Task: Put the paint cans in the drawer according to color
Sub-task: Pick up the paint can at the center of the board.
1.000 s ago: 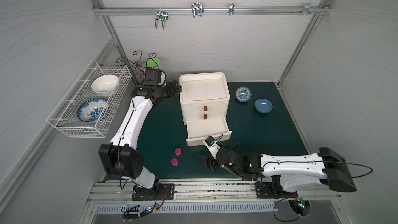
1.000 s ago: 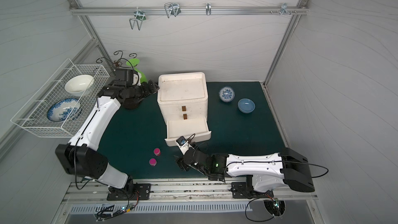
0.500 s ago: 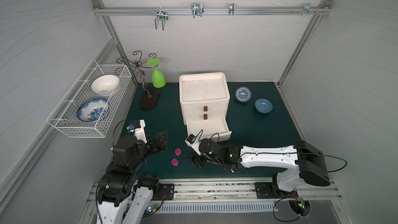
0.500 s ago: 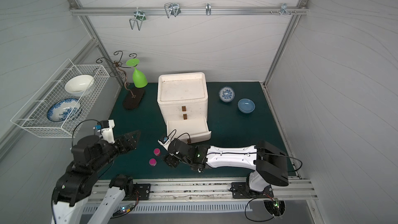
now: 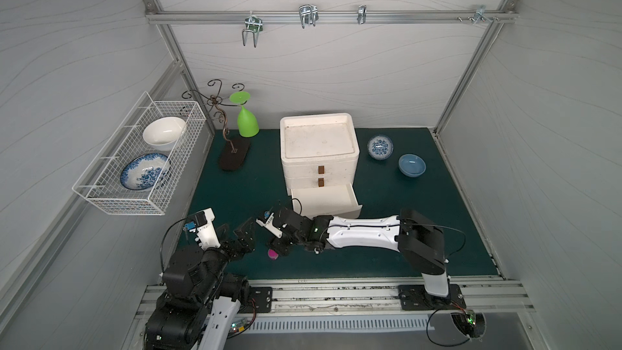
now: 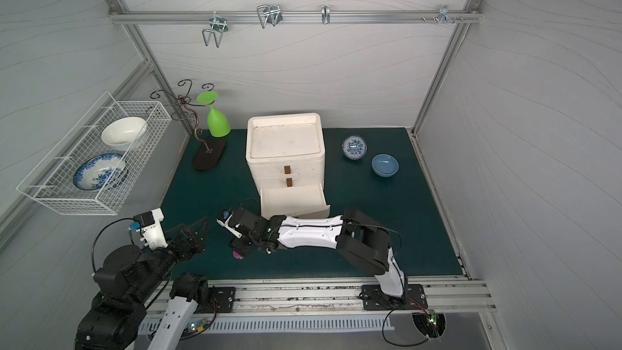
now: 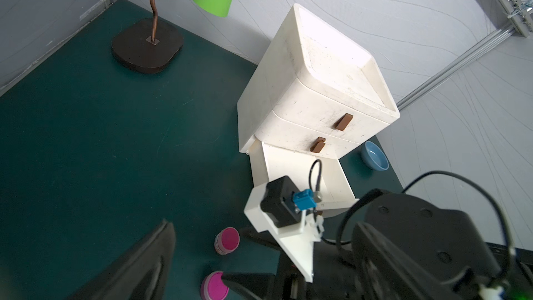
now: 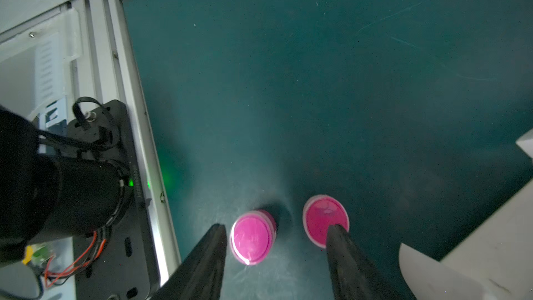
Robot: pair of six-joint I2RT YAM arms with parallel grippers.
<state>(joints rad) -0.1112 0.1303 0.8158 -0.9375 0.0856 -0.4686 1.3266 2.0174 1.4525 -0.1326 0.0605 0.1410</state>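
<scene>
1. Jaws of the right gripper [image 8: 275, 227] stand partly open over the green mat [image 8: 317, 82], with the near magenta paint can [image 8: 252, 236] between them. A gap shows on the can's far side, and I cannot tell whether the near finger [image 8: 212, 252] touches it.
2. Its far finger [image 8: 343, 255] covers the edge of the far magenta paint can [image 8: 320, 215], which stands upright just beside the first.
3. To the left of the cans the left gripper [image 5: 237, 228] hovers with jaws spread wide, holding nothing.
4. Both cans stand near the mat's near edge, just left of and nearer than the pulled-out bottom drawer [image 5: 324, 198] of the white drawer chest [image 5: 318, 149]. Its two upper drawers are shut.
5. In both top views the right gripper hides the far can and most of the near one; only a magenta sliver shows.
6. The right arm [image 5: 363, 234] covers the bottom drawer's near front, and what the shut drawers hold is hidden.
</scene>
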